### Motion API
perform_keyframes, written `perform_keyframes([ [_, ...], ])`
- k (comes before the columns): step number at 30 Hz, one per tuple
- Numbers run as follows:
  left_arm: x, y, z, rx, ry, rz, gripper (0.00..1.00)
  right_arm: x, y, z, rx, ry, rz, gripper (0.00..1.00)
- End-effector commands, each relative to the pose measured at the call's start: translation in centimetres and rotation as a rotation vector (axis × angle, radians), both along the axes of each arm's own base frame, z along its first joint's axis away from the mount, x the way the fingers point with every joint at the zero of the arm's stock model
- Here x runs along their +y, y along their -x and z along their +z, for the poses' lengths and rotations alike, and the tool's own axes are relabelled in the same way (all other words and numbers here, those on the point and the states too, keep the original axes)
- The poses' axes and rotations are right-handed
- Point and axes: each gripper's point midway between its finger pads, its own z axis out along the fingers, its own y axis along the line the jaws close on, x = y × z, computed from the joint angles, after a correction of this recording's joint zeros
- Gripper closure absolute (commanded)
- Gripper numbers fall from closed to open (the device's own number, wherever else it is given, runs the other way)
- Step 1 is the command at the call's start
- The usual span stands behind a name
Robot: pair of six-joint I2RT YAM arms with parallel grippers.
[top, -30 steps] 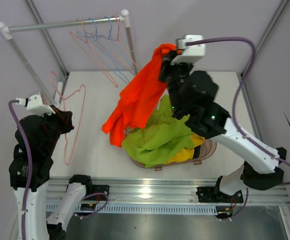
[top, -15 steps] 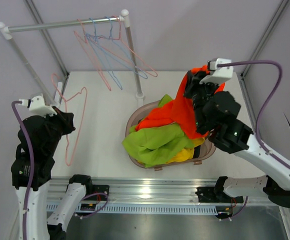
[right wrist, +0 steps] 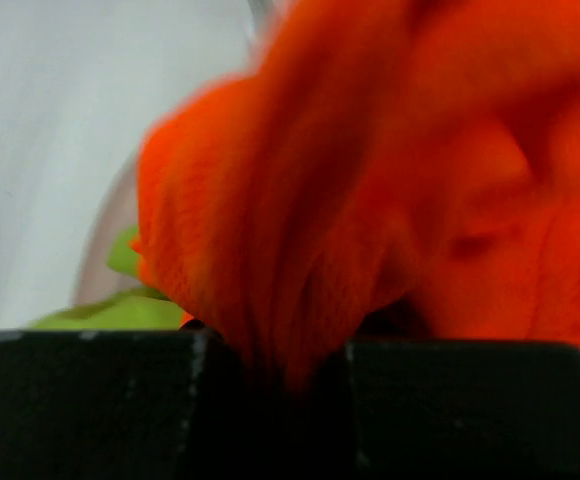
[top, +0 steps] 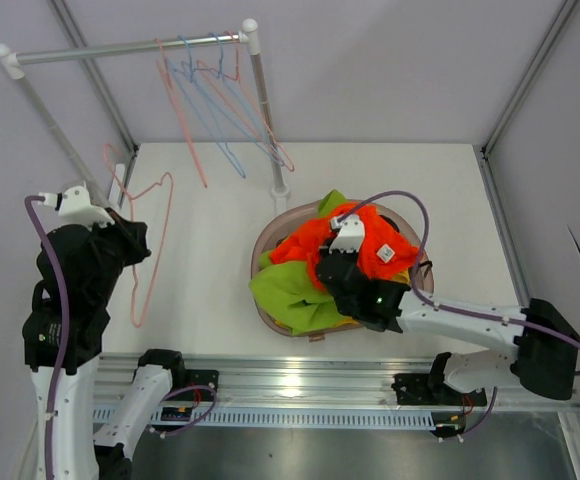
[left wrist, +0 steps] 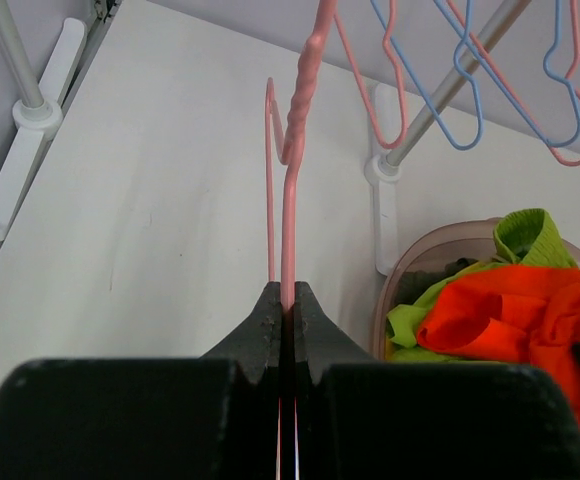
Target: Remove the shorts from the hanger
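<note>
The bright orange shorts (top: pixel 305 243) with a white tag (top: pixel 382 252) lie on the lime green shorts (top: pixel 285 292) in the round basket (top: pixel 262 243). My right gripper (top: pixel 325 262) is low over the basket and shut on the orange fabric, which fills the right wrist view (right wrist: pixel 370 180) around the gripper (right wrist: pixel 280 370). My left gripper (top: pixel 138 250) stays at the left, shut on a bare pink hanger (top: pixel 155 240). The left wrist view shows this gripper (left wrist: pixel 290 295) clamping the hanger's wire (left wrist: pixel 290 220). The yellow, olive and black shorts are mostly hidden.
A clothes rail (top: pixel 120 47) at the back left carries several bare pink and blue hangers (top: pixel 220 110). Its right post (top: pixel 267 120) stands just behind the basket. Its foot shows in the left wrist view (left wrist: pixel 380 170). Walls close in the table.
My right gripper has carried the orange shorts from up near the rail down into the basket. The hangers on the rail have swung. The left arm has barely moved.
</note>
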Motion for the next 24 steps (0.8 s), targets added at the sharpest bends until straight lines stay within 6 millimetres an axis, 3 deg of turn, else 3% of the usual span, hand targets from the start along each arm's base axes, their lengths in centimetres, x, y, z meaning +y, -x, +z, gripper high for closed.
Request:
perform_keyframes([
  [1,0.5,-0.4,2.9,-0.067,-0.030,0.017,1.00,0.3,-0.7,-6.3,0.075,-0.089,-0.046,1.00],
  [3,0.8,-0.5,3.7,-0.079,-0.043,0.028,1.00,-0.3,-0.8,-11.2,0.140,-0.040,-0.048,1.00],
  [6,0.9,-1.4,4.9,-0.095,-0.058,0.031,1.00,-0.7,-0.9,-15.2,0.219,-0.028,-0.041,1.00],
  [10,0.8,-4.3,7.5,-0.132,-0.085,0.024,1.00,-0.1,0.0,-18.2,0.289,-0.008,-0.001,1.00],
  [11,0.6,-6.2,6.8,-0.094,-0.101,0.015,1.00,0.6,0.4,-18.3,0.297,-0.003,0.044,1.00],
  [12,0.6,-7.1,6.9,-0.086,-0.108,0.016,1.00,1.1,0.6,-17.9,0.293,-0.006,0.063,0.59],
  [13,0.7,-7.5,8.9,-0.127,-0.117,0.017,1.00,1.2,0.6,-17.1,0.277,-0.012,0.064,0.37],
  [14,0.6,-9.4,8.5,-0.098,-0.124,0.015,1.00,1.3,1.4,-17.0,0.277,0.014,0.077,0.01],
  [16,0.6,-10.4,10.8,-0.141,-0.136,0.018,1.00,1.3,2.0,-15.4,0.246,0.019,0.086,0.00],
  [17,0.6,-12.0,11.1,-0.136,-0.140,0.019,1.00,1.3,3.0,-15.2,0.246,0.044,0.105,0.01],
  [20,0.8,-14.2,12.6,-0.152,-0.157,0.030,1.00,0.1,4.8,-13.9,0.212,0.036,0.131,0.01],
  [21,0.7,-16.3,11.4,-0.116,-0.163,0.026,1.00,-0.1,5.6,-13.7,0.205,0.025,0.150,0.01],
  [22,0.7,-17.1,11.4,-0.113,-0.171,0.024,1.00,-1.4,6.5,-15.2,0.222,0.042,0.162,0.01],
  [23,0.7,-17.8,12.4,-0.137,-0.173,0.023,1.00,-1.3,6.8,-13.9,0.195,-0.027,0.179,0.00],
  [24,0.6,-19.7,11.3,-0.112,-0.181,0.017,1.00,-1.5,7.0,-13.8,0.186,-0.060,0.191,0.00],
])
